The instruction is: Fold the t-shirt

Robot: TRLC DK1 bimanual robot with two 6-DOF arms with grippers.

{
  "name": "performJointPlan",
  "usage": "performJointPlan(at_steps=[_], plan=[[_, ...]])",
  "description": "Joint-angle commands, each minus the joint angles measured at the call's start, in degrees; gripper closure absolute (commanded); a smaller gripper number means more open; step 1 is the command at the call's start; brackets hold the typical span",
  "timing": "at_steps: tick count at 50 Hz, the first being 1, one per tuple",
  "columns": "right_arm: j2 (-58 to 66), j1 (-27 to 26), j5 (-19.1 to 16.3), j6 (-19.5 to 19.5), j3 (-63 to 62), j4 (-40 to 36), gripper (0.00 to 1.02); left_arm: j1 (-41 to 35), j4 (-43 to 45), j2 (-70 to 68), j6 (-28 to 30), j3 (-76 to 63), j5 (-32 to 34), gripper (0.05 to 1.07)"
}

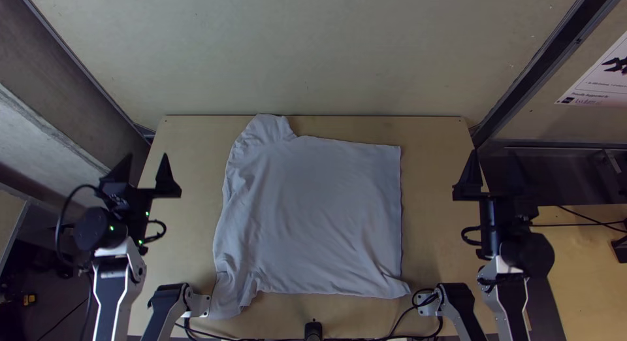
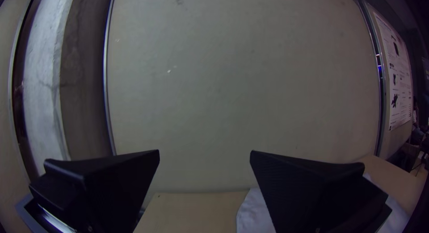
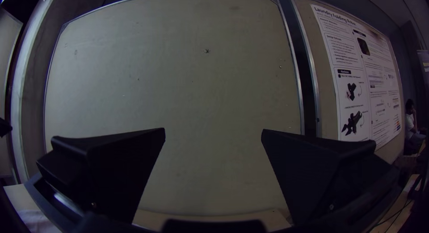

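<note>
T-shirt (image 1: 313, 210) spread on surface (image 1: 434, 217), between left tool (image 1: 147, 157) and right tool (image 1: 493, 155), rumpled toward left one. Pale panel (image 1: 307, 53) upright beyond both tools; dark post (image 1: 555, 60) and poster (image 1: 604, 83) farther out past right tool. Left arm (image 1: 117, 295) and right arm (image 1: 512, 305) extended along shirt's sides, tools pointing at panel, each gaping wide, gripping nothing.

A robotics lab or demo booth — printed poster (image 3: 362, 76), board partitions (image 3: 178, 81), trailing cables (image 1: 588, 217).
</note>
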Motion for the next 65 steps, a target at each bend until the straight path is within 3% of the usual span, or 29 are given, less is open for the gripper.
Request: performJointPlan(at_steps=[1,12,28,42,47,58,65], plan=[[4.3,0.3,-0.1,-1.1,5.0,1.4,0.03,-0.9,1.3,5.9,0.5,6.6,0.7,0.10],[15.0,0.3,-0.1,-2.4,14.6,1.3,0.03,-3.4,0.9,17.2,0.7,18.3,0.7,0.10],[30.4,2.2,-0.1,-2.1,27.1,0.0,0.03,-8.1,-6.9,36.3,0.8,38.5,0.6,0.10],[41.2,5.3,0.0,0.4,38.0,-13.4,0.03,-9.9,-13.0,54.8,-0.3,56.2,-0.2,0.10],[44.5,6.0,0.0,1.0,41.1,-17.5,0.03,-10.3,-18.8,61.7,-1.1,63.9,-0.2,0.10],[50.7,5.1,0.0,6.6,45.1,-22.9,0.03,-9.9,-31.1,75.8,-1.6,79.5,-0.2,0.10],[54.8,4.7,-0.1,7.1,47.6,-27.0,0.03,-9.9,-37.2,83.3,-3.0,87.4,-0.2,0.10]])
